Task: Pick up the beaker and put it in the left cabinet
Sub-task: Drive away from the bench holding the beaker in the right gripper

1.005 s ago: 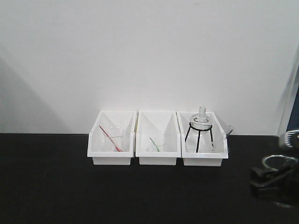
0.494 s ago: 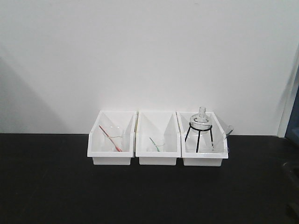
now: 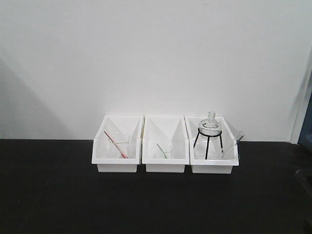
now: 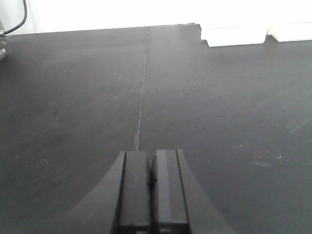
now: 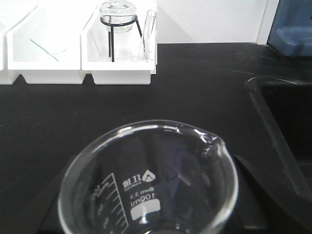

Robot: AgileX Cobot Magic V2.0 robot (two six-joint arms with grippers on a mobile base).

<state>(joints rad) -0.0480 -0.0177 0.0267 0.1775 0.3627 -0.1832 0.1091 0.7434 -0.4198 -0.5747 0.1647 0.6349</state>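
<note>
Plainly, the beaker (image 5: 148, 183) sat gripped in the right fingers (image 5: 251, 192), whose dark pads flanked its glass wall on both sides. It was upright, open mouth towards the wrist camera, pouring spout turned to the right, with a white graduation scale and a "100ml" mark on its side. It hung over the black worktop (image 3: 58, 195), nearer the camera than the row of three white bins (image 3: 165, 167) and apart from them. Behind it, the rightmost bin (image 5: 119, 75) held a round glass flask (image 5: 116, 12) on a black wire tripod (image 5: 112, 39), with a test tube (image 5: 147, 31) leaning just beside it. A dark sunken sink (image 5: 287, 126) lay to the right of the beaker, set into the worktop.

The left fingers (image 4: 134, 190) were pressed together with nothing between them, low over bare worktop along a thin seam (image 4: 141, 97). In the front view the bins stood against a white wall (image 3: 156, 58); neither arm was clearly visible there.
</note>
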